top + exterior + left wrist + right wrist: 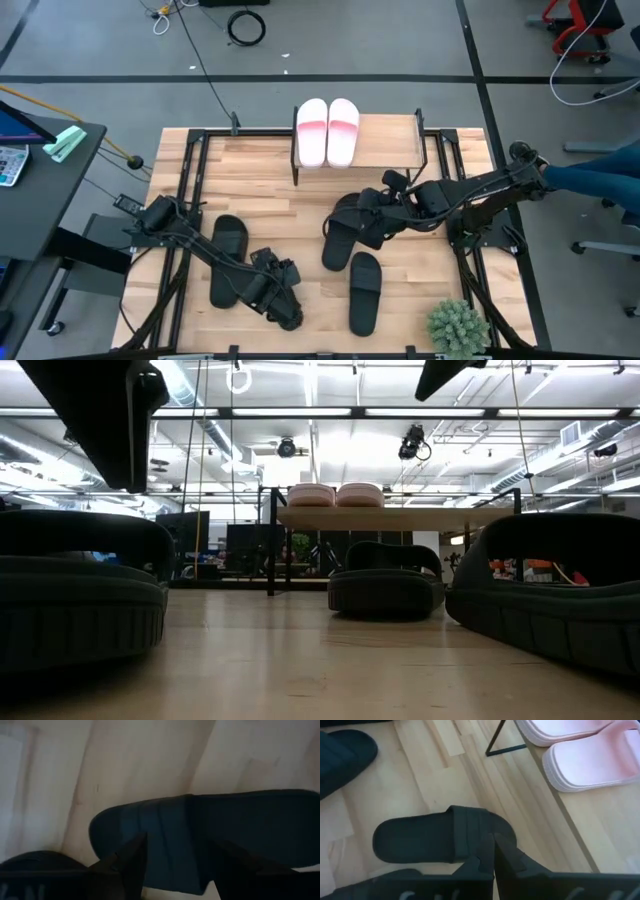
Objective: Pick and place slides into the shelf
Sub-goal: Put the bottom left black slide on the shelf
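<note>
Two light pink slides lie side by side on the left part of the shelf's top board, also seen in the right wrist view. Several black slides lie on the table: two at the left, one in the middle, one nearer. My right gripper is shut above the middle black slide in front of the shelf. My left gripper is low near the table's near edge, open, with a black slide showing between its fingers; I see no touch. My right gripper hovers well above the black slide's strap, the two fingers close together, coming from the table's right side and slanting down. The slide's sole lies flat on the table, and its open end points away from the fingers.
The shelf's thin black frame leg stands just beyond the middle slide. The right part of the top board is bare. A small green plant sits at the table's near right corner. A person's sleeve shows beyond the right edge.
</note>
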Motion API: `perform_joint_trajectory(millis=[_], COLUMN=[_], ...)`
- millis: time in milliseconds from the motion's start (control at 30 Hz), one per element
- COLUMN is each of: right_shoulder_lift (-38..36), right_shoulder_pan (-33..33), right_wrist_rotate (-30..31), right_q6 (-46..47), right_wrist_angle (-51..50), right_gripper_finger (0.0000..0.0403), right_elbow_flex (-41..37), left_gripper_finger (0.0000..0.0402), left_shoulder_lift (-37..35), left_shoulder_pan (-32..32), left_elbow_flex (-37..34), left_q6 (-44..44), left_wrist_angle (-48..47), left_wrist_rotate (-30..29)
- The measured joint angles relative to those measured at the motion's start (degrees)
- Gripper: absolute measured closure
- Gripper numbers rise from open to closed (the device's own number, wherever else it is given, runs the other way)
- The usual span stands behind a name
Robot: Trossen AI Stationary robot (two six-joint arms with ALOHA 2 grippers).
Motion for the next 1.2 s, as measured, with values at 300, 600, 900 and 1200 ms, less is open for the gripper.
perform_joint_trajectory(millis=[300,600,900,1200], right_shoulder_lift=[0.0,0.0,0.0,0.0], right_shoulder_pan=[1.8,1.8,1.8,2.9], right_wrist_rotate=[0.0,0.1,2.2,0.0], right_q6=[0.0,-0.1,-0.2,1.1], right_wrist_angle=[0.0,0.0,0.0,-0.8], right_gripper_finger=[0.0400,0.0400,0.0400,0.0400], right_elbow_flex=[0.0,0.0,0.0,0.0], left_gripper_finger=[0.0190,0.0198,0.0289,0.0392], left_shoulder_lift=[4.6,5.6,5.6,5.1], left_shoulder_pan=[-1.7,-0.4,0.3,-0.4], left_elbow_flex=[0.0,0.0,0.0,0.8], left_q6=[-0.2,-3.1,-3.1,-3.5], left_wrist_angle=[-0.1,-7.2,-10.3,-10.3], left_wrist_rotate=[0.0,-2.0,-4.0,-3.8])
